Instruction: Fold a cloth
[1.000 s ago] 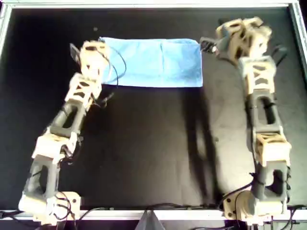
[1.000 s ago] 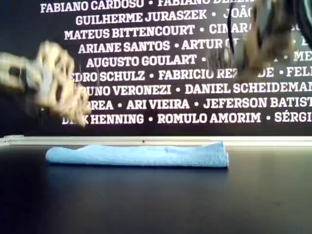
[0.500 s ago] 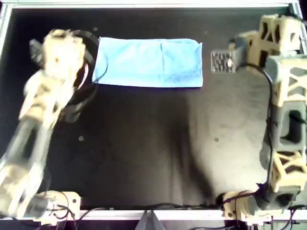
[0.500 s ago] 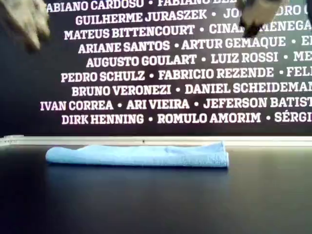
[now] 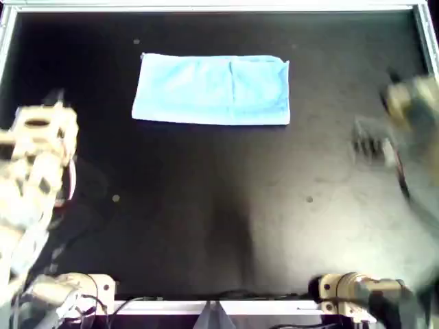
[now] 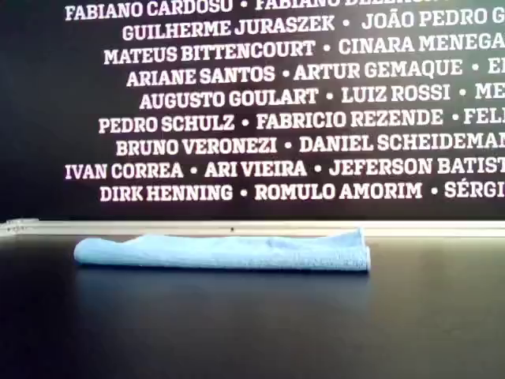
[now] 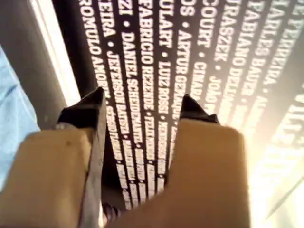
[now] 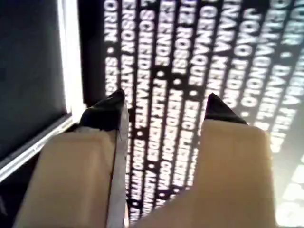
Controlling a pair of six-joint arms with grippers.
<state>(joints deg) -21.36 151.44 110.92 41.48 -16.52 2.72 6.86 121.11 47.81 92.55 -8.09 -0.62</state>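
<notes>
Overhead view: cloth [image 5: 212, 90] folded on black table [image 5: 206, 219], both grippers clear, jaws apart.

Beige lattice-framed arms [image 5: 34, 161], dark joints, black pointed fingers [image 7: 90, 110].

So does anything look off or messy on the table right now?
Nothing stands out. The cloth lies folded into a neat strip, flat on the table, and both grippers are open and clear of it.
</notes>
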